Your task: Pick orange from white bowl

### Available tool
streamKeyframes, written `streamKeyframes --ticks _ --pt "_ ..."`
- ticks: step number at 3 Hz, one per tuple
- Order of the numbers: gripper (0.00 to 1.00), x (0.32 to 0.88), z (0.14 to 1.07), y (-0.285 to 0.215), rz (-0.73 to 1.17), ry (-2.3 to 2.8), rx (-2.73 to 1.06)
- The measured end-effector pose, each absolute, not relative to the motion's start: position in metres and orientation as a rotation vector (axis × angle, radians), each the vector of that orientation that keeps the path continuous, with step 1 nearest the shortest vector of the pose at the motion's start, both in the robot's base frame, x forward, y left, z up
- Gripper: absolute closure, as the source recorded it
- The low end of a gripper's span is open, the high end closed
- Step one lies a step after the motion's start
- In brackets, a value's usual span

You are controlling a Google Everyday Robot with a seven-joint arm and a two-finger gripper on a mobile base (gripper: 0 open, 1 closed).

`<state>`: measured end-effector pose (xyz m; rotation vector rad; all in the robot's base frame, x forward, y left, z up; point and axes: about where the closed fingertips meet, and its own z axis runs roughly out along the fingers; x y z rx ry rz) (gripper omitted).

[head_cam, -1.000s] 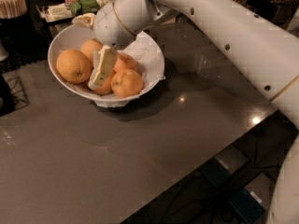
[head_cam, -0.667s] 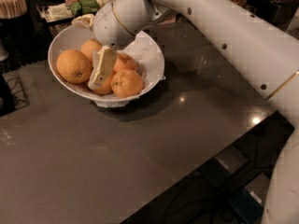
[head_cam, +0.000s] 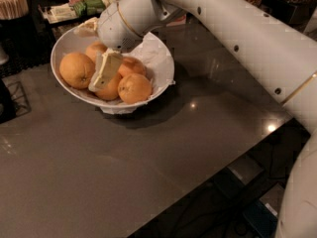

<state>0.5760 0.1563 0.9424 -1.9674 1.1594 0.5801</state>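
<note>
The white bowl (head_cam: 162, 78) stands at the back left of the dark table, lined with crinkled white paper. It holds several oranges. The orange (head_cam: 76, 69), the largest and roundest, lies at the bowl's left side. Smaller, deeper-orange fruits lie beside it, one at the front (head_cam: 134, 88) and one behind (head_cam: 96, 49). My gripper (head_cam: 104, 72) reaches down into the bowl from the white arm (head_cam: 237, 29). It sits among the fruits, just right of the large orange and over the middle ones, and hides part of them.
The grey table (head_cam: 148, 162) ends in an edge at the right and front right, with floor clutter below. Behind the bowl are a cup of wooden sticks (head_cam: 13, 4) and a tray of packets (head_cam: 89, 5). A dark rack (head_cam: 12, 100) stands at the far left.
</note>
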Motion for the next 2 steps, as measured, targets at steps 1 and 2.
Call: streamKeyframes --ticks 1,2 --pt "0.19 0.5758 0.9412 0.1557 0.591 1.161 -1.977" --pt "0.22 0.5757 0.9405 0.1553 0.595 1.163 -1.981"
